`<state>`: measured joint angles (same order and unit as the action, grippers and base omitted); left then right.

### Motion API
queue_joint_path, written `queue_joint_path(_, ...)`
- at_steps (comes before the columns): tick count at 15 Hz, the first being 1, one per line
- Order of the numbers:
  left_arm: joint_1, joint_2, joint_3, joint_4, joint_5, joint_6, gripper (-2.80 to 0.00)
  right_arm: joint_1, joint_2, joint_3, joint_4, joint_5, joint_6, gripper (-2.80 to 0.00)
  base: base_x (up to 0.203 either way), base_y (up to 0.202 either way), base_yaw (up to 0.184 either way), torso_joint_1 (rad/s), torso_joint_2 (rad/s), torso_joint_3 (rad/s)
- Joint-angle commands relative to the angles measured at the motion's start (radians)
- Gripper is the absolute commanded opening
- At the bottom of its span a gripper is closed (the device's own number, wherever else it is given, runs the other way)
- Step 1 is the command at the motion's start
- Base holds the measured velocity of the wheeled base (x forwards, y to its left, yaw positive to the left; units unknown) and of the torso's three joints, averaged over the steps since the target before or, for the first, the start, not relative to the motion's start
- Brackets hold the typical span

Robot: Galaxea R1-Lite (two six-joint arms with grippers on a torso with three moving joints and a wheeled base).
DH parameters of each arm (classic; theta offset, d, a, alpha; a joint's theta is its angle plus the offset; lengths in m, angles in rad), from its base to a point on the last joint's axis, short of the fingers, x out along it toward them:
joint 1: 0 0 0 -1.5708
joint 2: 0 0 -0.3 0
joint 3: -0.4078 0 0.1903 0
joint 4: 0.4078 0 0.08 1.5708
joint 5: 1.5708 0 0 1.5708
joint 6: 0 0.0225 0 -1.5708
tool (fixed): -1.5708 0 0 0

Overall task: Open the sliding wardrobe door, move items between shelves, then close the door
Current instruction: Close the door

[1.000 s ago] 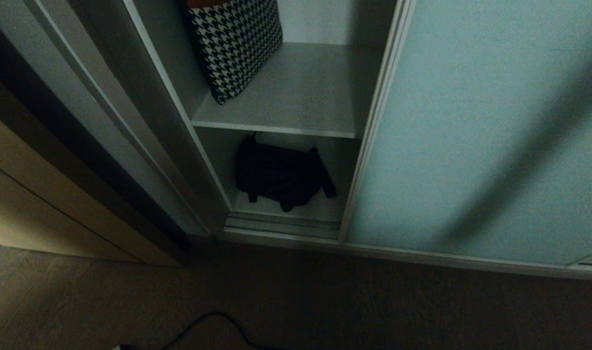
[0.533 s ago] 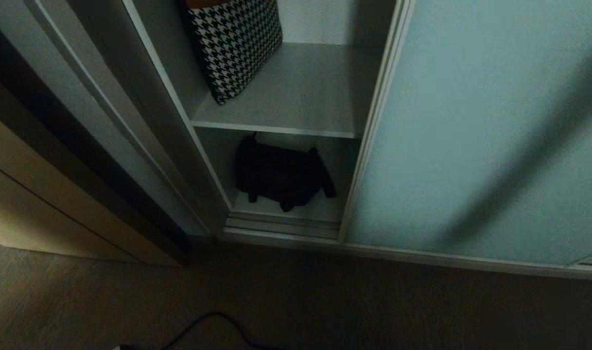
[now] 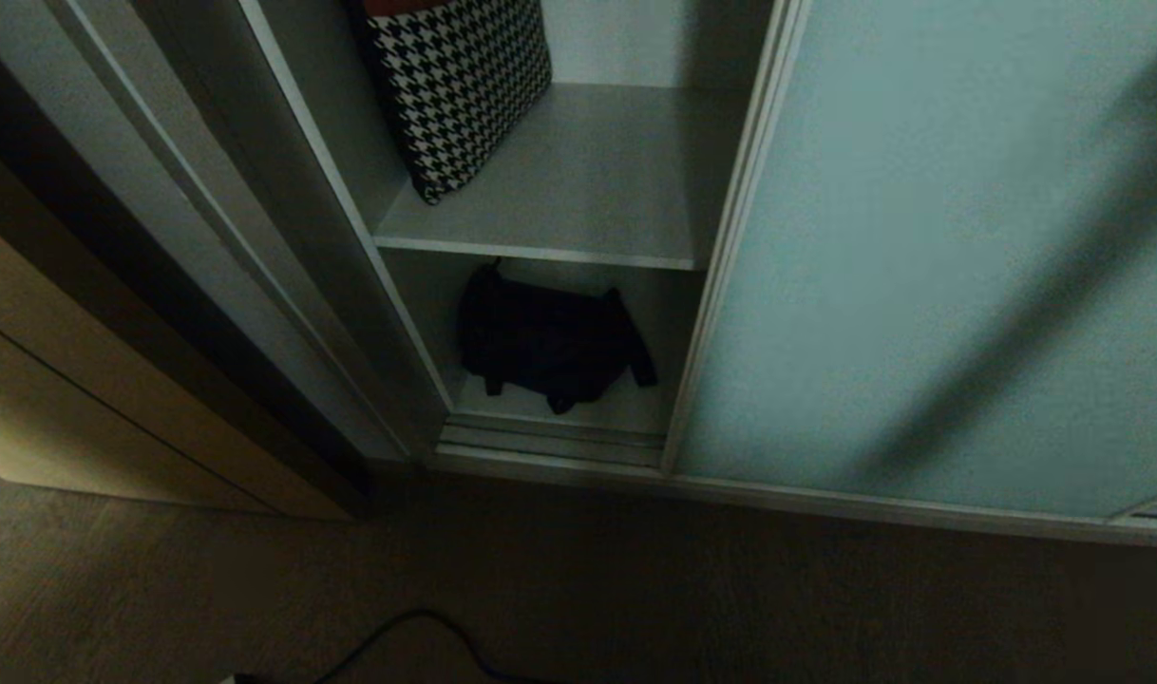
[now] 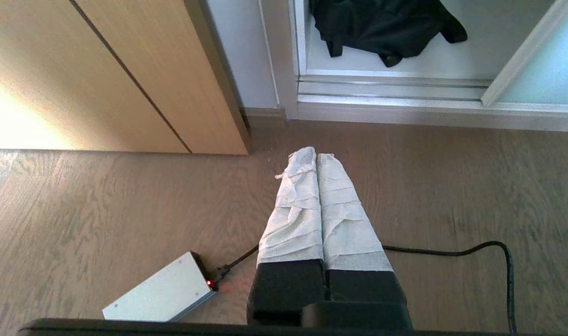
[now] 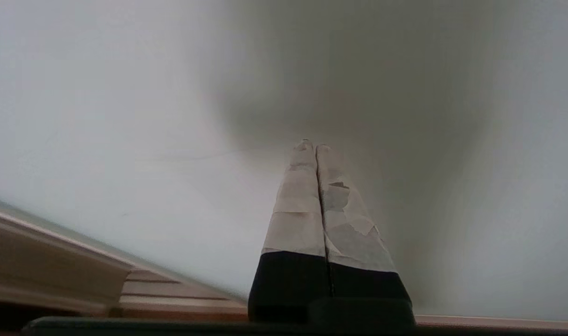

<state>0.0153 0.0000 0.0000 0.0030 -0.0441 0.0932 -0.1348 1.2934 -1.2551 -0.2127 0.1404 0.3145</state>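
Observation:
The frosted blue-green sliding wardrobe door (image 3: 930,256) stands slid to the right, leaving the left bay open. A houndstooth cloth item (image 3: 460,85) leans on the upper shelf (image 3: 588,180). A black fabric item (image 3: 545,337) with straps lies on the bottom shelf (image 3: 626,408), and its edge shows again as the black fabric (image 4: 382,25) in the left wrist view. My right gripper (image 5: 310,145) is shut and empty, pointed at the door's glass (image 5: 125,116) close by. My left gripper (image 4: 316,154) is shut and empty, well above the floor, short of the wardrobe. Neither arm appears in the head view.
A beige wooden cabinet front (image 3: 94,399) stands to the left of the opening. A ridged metal floor track (image 4: 391,86) runs along the threshold. A black cable (image 4: 475,252) and a small silver box (image 4: 158,294) lie on the wood floor under my left gripper.
The arm's shadow on the door glass has shifted slightly; the door, the items and the shelves have stayed where they were.

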Motion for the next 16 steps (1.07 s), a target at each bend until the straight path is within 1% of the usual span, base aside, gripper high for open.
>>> queue_joint_path(1,0.0,0.002,0.0,0.0,0.0,0.0,-2.8,0.012,0.016,-0.003,-0.008,0.001,0.0,-2.8,0.0,0.0,0.0,0.0,0.0,0.0)
queue_joint_path(6,0.0,0.002,0.0,0.0,0.0,0.0,-2.8,0.015,0.046,0.0,-0.036,0.004,-0.003,-2.8,0.0,0.0,0.0,0.0,0.0,0.0)
queue_joint_path(10,0.0,0.002,0.0,0.0,0.0,0.0,-2.8,0.063,0.077,0.014,-0.072,-0.001,0.002,-2.8,0.0,0.0,0.0,0.0,0.0,0.0)
queue_joint_path(12,0.0,0.002,0.0,0.0,0.0,0.0,-2.8,0.069,0.083,0.014,-0.072,-0.001,0.003,-2.8,0.0,0.0,0.0,0.0,0.0,0.0)
queue_joint_path(14,0.0,0.002,0.0,0.0,0.0,0.0,-2.8,0.101,0.073,0.018,-0.071,-0.002,0.002,-2.8,0.0,0.0,0.0,0.0,0.0,0.0)
queue_joint_path(16,0.0,0.002,0.0,0.0,0.0,0.0,-2.8,0.157,0.063,0.019,-0.072,-0.009,0.0,-2.8,0.0,0.0,0.0,0.0,0.0,0.0)
